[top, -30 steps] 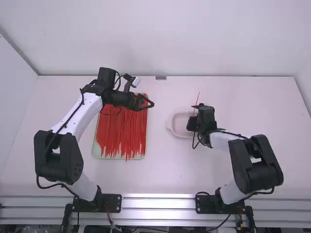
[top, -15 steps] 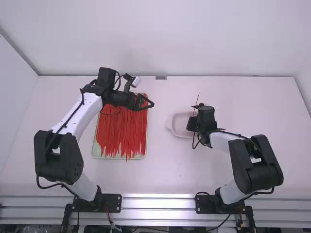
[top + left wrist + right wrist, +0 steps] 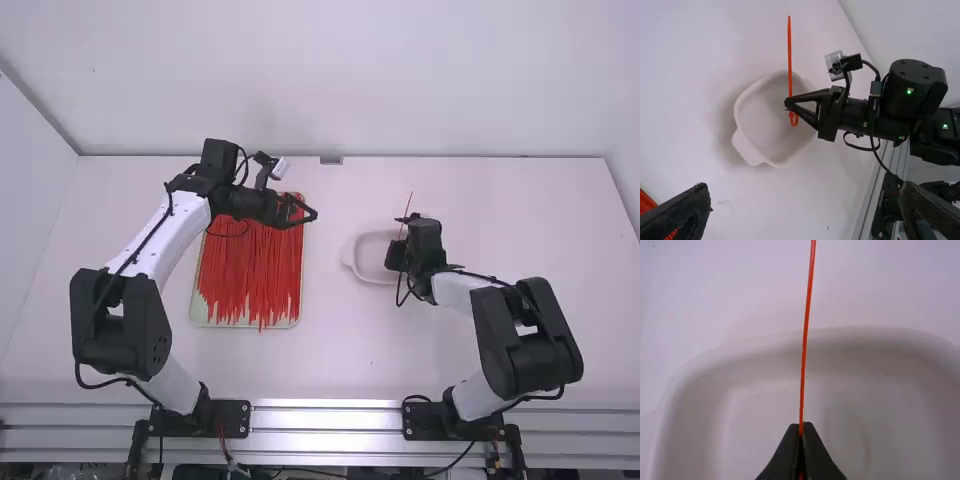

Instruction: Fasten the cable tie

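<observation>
High view: the right jaws are clamped on the cable tie (image 3: pixel 406 212), gripping it near one end above the white bowl (image 3: pixel 362 258), which sits on the table (image 3: pixel 520 210) right of centre. The tie's long axis runs across the jaw tips, at a steep angle to them. Its free end projects past the bowl's far rim, away from the arm bases. A small curl of red shows at the gripped end; whether it is a closed loop cannot be determined. The left jaws stand wide apart, holding nothing, over the tray (image 3: pixel 200 318) of spare red ties (image 3: pixel 250 265), well apart from the held tie and pointing toward it. Assessment: the right arm has possession, and the left would have to cross to reach the free end.
</observation>
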Robot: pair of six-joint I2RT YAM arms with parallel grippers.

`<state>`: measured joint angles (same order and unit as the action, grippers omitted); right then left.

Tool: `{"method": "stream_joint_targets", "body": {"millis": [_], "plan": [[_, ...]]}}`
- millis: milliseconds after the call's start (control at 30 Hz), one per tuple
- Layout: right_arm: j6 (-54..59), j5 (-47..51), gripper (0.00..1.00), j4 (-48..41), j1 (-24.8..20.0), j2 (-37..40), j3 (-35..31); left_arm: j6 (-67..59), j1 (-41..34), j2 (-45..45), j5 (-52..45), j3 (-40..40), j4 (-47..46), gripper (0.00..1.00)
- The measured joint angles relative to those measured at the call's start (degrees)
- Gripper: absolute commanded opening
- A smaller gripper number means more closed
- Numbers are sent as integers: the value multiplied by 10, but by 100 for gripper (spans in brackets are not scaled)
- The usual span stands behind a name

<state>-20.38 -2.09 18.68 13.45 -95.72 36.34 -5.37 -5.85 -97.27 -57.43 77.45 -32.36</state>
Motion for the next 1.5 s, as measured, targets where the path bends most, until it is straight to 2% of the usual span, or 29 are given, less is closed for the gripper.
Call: {"method": "stream_joint_targets", "body": {"millis": [33, 133, 200, 233, 967, 1133, 1267, 1500], "plan": [[0, 1, 4, 0, 0, 0, 0, 0, 0, 0, 0, 0, 0, 99], [-2, 2, 22, 0, 0, 0, 0, 0, 0, 0, 0, 0, 0, 99], [0, 3, 52, 0, 0, 0, 0, 0, 0, 0, 0, 0, 0, 99], [-1, 4, 99, 0, 0, 0, 0, 0, 0, 0, 0, 0, 0, 99], [10, 6, 99, 2, 0, 0, 20, -7, 0, 0, 0, 0, -2, 99], [13, 6, 99, -26, 0, 4, 26, -7, 0, 0, 7, 0, -2, 99], [22, 8, 99, -54, 0, 33, 26, -9, 0, 0, 16, 0, -1, 99], [33, 32, 99, -127, 6, 139, 26, -11, 0, 0, 50, 0, 0, 99]]}}
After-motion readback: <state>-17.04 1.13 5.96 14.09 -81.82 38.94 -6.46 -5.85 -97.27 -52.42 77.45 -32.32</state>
